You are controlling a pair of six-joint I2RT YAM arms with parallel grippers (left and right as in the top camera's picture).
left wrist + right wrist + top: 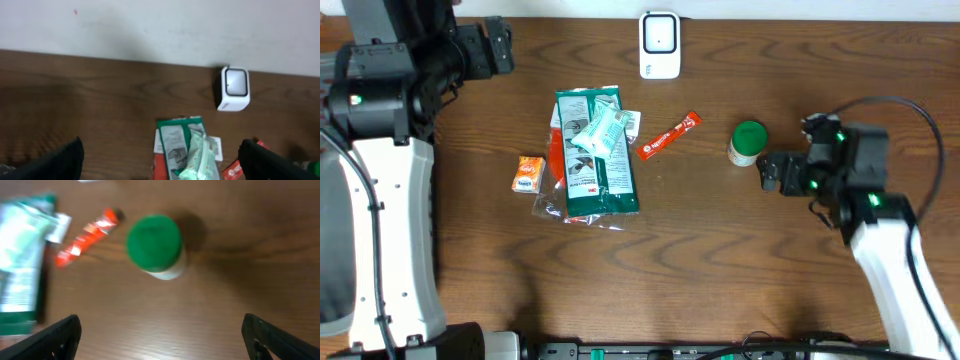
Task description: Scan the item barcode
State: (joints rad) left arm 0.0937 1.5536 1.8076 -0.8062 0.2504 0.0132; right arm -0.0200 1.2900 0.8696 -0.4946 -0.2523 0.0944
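Note:
A white barcode scanner (659, 44) (233, 89) stands at the table's far edge. Items lie mid-table: a pile of green-and-white packets (595, 150) (187, 150), a small orange box (528, 173), a red sachet (670, 135) (87, 237) and a green-capped bottle (748, 143) (155, 245). My right gripper (775, 172) (161, 330) is open just right of the bottle, which is ahead of its fingers, nothing between them. My left gripper (490, 48) (161, 147) is open at the far left, raised, looking toward the packets and scanner.
A wall runs behind the table's far edge (150, 30). Bare wood (720, 270) fills the near half of the table. The right arm's cable (920, 120) loops above the table at the right.

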